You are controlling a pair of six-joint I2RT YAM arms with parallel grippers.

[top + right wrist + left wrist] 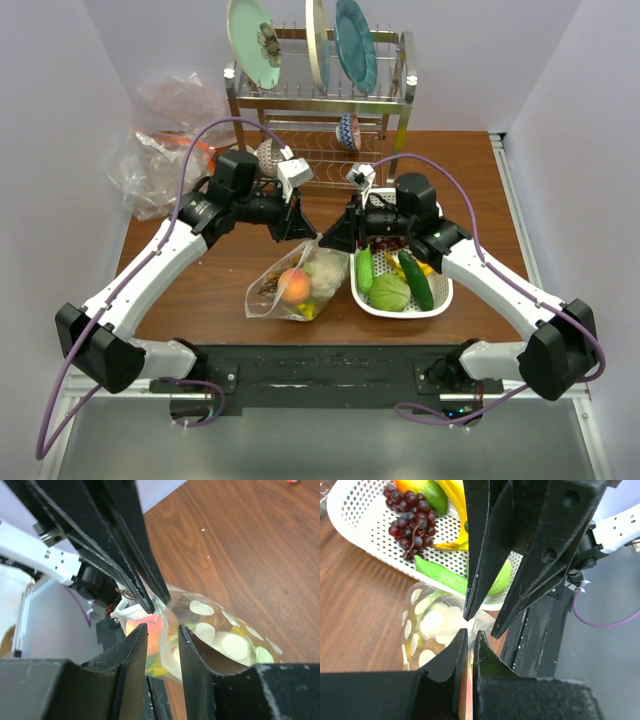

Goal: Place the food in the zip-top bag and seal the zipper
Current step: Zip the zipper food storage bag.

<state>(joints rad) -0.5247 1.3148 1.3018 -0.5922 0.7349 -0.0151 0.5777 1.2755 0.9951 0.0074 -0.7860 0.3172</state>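
The dotted zip-top bag (300, 285) lies on the table and holds an orange-pink peach (294, 284), a pale green-white piece and yellow bits. My left gripper (306, 233) is at the bag's upper mouth corner. In the left wrist view my left gripper (470, 632) is shut on the thin mouth edge with the zipper. My right gripper (333, 240) faces it closely. In the right wrist view it (162, 627) is open, with the bag's edge and the peach (150, 630) showing between the jaws. More food, such as dark grapes (407, 525) and yellow bananas (455, 500), lies in the basket.
A white perforated basket (440, 300) with green vegetables stands right of the bag. A metal dish rack (320, 100) with plates stands at the back. A heap of plain clear plastic (160, 150) lies at the back left.
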